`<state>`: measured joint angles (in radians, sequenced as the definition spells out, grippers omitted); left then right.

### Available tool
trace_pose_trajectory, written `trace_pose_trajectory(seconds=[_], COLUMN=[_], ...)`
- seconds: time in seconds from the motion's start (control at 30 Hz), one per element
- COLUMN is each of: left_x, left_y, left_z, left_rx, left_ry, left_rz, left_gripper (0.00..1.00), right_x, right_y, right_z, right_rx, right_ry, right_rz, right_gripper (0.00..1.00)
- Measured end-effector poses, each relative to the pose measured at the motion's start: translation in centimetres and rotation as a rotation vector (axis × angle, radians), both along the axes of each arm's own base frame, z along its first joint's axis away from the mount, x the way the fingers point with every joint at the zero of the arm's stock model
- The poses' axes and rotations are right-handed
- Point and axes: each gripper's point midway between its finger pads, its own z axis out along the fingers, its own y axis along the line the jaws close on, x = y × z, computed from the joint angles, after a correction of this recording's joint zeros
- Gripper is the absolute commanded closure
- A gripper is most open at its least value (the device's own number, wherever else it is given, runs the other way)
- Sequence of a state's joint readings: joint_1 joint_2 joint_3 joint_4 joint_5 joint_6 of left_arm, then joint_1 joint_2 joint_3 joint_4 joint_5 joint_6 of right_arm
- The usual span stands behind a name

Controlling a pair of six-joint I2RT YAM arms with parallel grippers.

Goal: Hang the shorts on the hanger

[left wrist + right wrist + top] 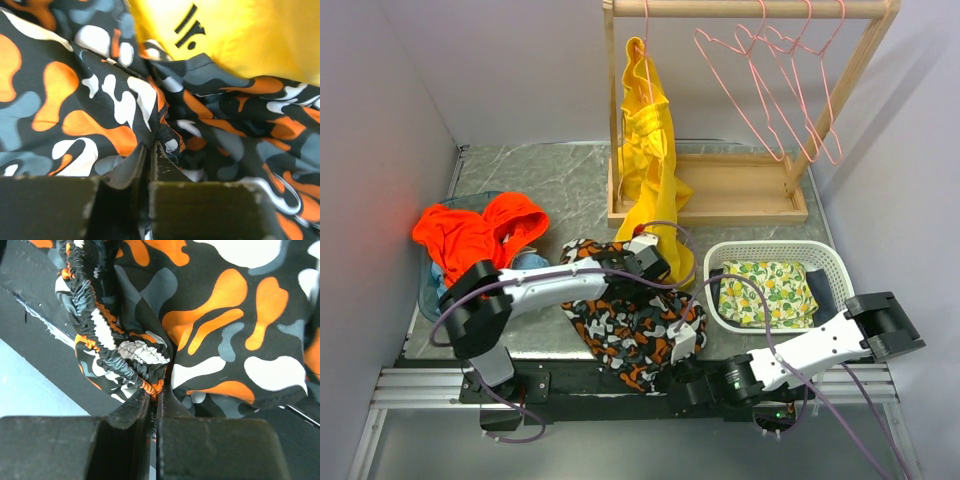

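The camouflage shorts [630, 320] lie crumpled on the table's near middle, between the two arms. My left gripper [638, 262] is shut on a fold at their far edge, beside the yellow garment; its wrist view shows the jaws pinching the shorts [100, 100]. My right gripper [678, 345] is shut on the gathered elastic waistband [125, 352] at the shorts' near right edge. Several pink wire hangers [775, 80] hang empty on the wooden rail at the back right.
A yellow garment [648, 150] hangs on a hanger from the wooden rack [720, 190]. An orange-red garment [475, 232] lies on a blue bin at left. A white basket [825, 262] with lemon-print cloth stands at right. Grey walls close both sides.
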<state>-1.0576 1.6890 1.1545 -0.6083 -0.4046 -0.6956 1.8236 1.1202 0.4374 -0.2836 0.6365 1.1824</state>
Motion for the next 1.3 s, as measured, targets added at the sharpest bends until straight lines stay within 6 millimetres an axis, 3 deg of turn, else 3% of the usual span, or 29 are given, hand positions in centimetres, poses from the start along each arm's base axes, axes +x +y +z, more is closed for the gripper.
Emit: trace_pose_trajectory(seconds=[0.07,0.17,0.3,0.4,0.57,0.7,0.8,0.9,0.97,1.03,1.13,1.23,1.3], left_x=[0.2,0.6,1.3,0.9,-0.9,-1.9,-2.0,-1.4,-0.8,-0.2,0.3,0.9,1.1], left_y=[0.4,1.2,3.5,6.4,10.9,12.8,12.9,11.9,11.1,10.4,10.5,11.1,11.3], left_z=[1.2,4.8,12.3,18.4,25.6,29.8,33.0,35.6,37.5,38.4,37.4,33.5,29.2], left_rx=[-0.026,-0.117,-0.332,-0.530,-0.780,-0.940,-1.050,-1.103,-1.138,-1.163,-1.161,-1.136,-1.084], left_ry=[-0.027,-0.094,-0.211,-0.299,-0.425,-0.514,-0.571,-0.594,-0.608,-0.620,-0.616,-0.596,-0.568], left_rz=[0.026,0.076,0.175,0.248,0.320,0.333,0.322,0.310,0.311,0.319,0.362,0.436,0.474], left_gripper=[0.99,0.99,0.98,0.99,0.99,0.99,0.99,0.99,0.99,0.99,0.99,0.99,0.99], right_x=[0.3,0.8,1.4,2.4,5.9,12.0,15.7,18.3,19.4,20.1,20.8,21.4,21.3], right_y=[-0.4,-1.2,-1.9,-2.0,-2.4,-5.0,-7.1,-8.7,-9.0,-9.0,-8.8,-8.3,-7.7], right_z=[0.3,0.8,1.9,4.6,12.5,19.3,25.4,33.0,37.1,40.0,40.4,36.3,31.3], right_rx=[0.002,-0.001,-0.012,0.002,0.102,0.173,0.222,0.267,0.280,0.285,0.261,0.190,0.140], right_ry=[-0.002,-0.009,-0.022,-0.051,-0.114,-0.224,-0.327,-0.452,-0.525,-0.585,-0.624,-0.605,-0.556], right_rz=[-0.016,-0.043,-0.087,-0.149,-0.288,-0.438,-0.505,-0.526,-0.525,-0.516,-0.501,-0.474,-0.442], right_gripper=[1.00,1.00,1.00,1.00,1.00,1.00,1.00,1.00,1.00,1.00,1.00,1.00,1.00])
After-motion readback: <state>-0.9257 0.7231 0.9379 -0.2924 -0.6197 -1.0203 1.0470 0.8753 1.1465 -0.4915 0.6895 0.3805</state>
